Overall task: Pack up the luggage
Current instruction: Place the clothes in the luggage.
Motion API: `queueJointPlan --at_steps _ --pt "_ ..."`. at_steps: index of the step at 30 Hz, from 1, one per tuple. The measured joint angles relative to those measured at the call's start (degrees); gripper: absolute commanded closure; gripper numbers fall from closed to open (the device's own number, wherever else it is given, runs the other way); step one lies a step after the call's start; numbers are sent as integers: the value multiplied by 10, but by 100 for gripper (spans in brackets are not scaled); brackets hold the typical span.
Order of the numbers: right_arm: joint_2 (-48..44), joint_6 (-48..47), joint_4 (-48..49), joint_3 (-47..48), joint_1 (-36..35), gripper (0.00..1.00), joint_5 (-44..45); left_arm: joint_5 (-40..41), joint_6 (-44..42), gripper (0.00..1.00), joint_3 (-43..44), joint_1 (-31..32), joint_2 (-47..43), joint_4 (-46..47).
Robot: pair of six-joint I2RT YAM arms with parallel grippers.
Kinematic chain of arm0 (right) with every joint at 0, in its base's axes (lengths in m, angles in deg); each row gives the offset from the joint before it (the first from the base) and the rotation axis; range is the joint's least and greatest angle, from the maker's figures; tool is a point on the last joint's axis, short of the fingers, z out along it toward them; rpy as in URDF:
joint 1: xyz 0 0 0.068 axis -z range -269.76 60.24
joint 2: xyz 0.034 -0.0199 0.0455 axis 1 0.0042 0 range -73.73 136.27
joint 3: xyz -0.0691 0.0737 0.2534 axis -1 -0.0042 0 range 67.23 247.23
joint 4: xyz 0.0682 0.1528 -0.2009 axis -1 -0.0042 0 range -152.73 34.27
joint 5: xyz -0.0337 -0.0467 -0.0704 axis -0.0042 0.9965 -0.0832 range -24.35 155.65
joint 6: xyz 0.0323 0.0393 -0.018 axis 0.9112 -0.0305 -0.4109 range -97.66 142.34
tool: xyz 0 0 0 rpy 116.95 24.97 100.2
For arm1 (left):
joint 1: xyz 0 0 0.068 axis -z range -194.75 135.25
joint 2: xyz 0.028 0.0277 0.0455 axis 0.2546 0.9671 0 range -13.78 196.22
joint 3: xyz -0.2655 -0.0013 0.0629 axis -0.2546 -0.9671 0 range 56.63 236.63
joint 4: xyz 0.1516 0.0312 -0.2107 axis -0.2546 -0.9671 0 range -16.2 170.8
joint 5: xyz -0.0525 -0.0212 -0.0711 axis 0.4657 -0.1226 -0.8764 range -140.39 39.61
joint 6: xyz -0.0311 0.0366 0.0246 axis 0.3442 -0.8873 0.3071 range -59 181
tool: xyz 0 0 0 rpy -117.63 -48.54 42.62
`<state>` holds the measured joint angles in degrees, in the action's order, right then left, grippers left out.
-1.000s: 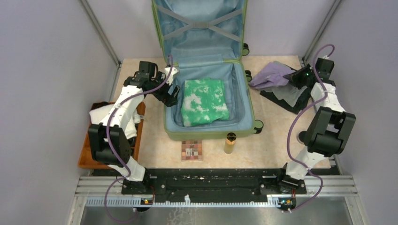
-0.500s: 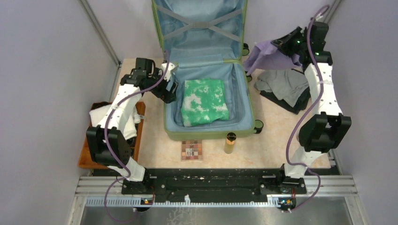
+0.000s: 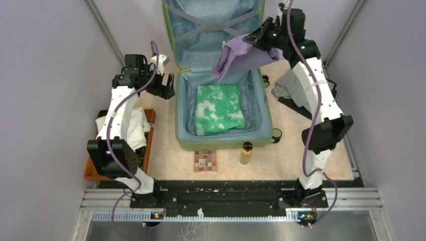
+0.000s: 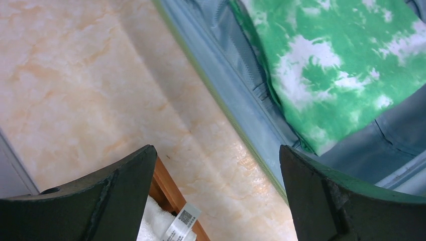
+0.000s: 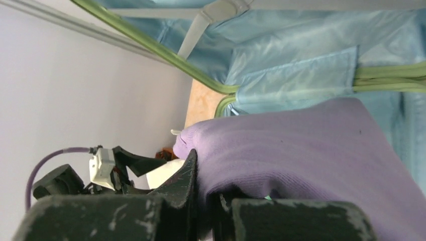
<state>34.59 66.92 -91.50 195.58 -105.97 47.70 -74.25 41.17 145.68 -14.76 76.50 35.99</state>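
Luggage (image 3: 226,144) lies open at the middle rear of the surface (image 3: 166,150). Base half is flat and the lid stands upright at the back, light-blue lining and crossed straps showing. A folded green-and-white tie-dye cloth (image 3: 218,108) lies in the base half.

Right hand (image 3: 251,37) is up in front of the lid, pinched closed on a purple garment (image 3: 241,55) that hangs over the rear edge of the base. In the right wrist view the fingers (image 5: 186,175) clamp a fold of the purple garment (image 5: 301,150), with the luggage (image 5: 301,65) lining behind.

Left hand (image 3: 168,85) is just outside the luggage's left rear corner, jaws spread wide, holding nothing. In the left wrist view the left hand (image 4: 216,150) hangs over bare surface (image 4: 75,75), beside the luggage (image 4: 226,100) wall and the tie-dye cloth (image 4: 341,65).

A wooden tray (image 3: 93,165) at the left edge holds a white cloth (image 3: 133,128). A small white tag (image 4: 183,221) on the cloth carries a printed code, too small to read.

In front of the luggage sit a checkered card (image 3: 205,160), its centre mark unreadable, and an upright bottle (image 3: 246,153). Grey clothes (image 3: 291,88) are piled on the right. No brand is legible anywhere.
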Motion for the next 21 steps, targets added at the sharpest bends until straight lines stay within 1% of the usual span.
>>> queueJointPlan --at_steps 5,12,17,21 --pt "73 -4 -14 47 -46 100 -3 14 11 1 1 -14 0 -1" --pt "180 -4 -28 106 -108 100 -31 24 17 2 1 -14 0 1" --pt "200 -13 -28 115 -138 100 -85 24 17 2 -3 -15 0 4" --pt "198 -53 -27 109 -148 100 -134 23 17 1 -15 -15 -1 9"
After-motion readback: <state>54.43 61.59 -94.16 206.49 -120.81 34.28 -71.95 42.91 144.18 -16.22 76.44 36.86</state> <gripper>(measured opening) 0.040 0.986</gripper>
